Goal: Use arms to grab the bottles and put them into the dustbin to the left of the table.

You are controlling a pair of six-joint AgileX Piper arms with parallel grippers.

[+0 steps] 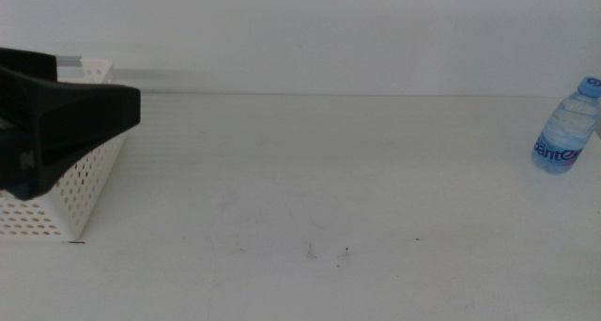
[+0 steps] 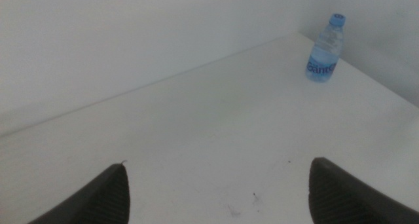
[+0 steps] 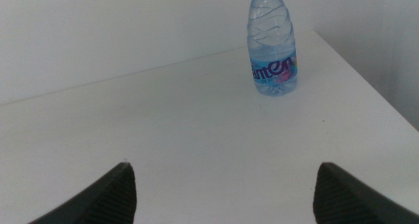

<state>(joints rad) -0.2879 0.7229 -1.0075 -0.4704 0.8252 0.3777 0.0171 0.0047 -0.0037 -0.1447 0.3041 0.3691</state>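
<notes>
One bottle shows: a small clear water bottle (image 1: 568, 129) with a blue cap and blue label, upright near the far right edge of the white table (image 1: 319, 171). My left gripper (image 2: 217, 165) is open with nothing between its jaws. The bottle (image 2: 325, 48) stands far across the table from it. In the middle view the black left arm (image 1: 70, 119) hangs over the dustbin (image 1: 89, 194), a white perforated basket at the left. My right gripper (image 3: 226, 165) is open and empty, a short way from the bottle (image 3: 273, 44). It is outside the middle view.
A white wall runs behind the table's far edge. A few small dark specks (image 1: 346, 252) mark the tabletop near the front. The dustbin's rim handle carries a grey strip (image 1: 70, 56).
</notes>
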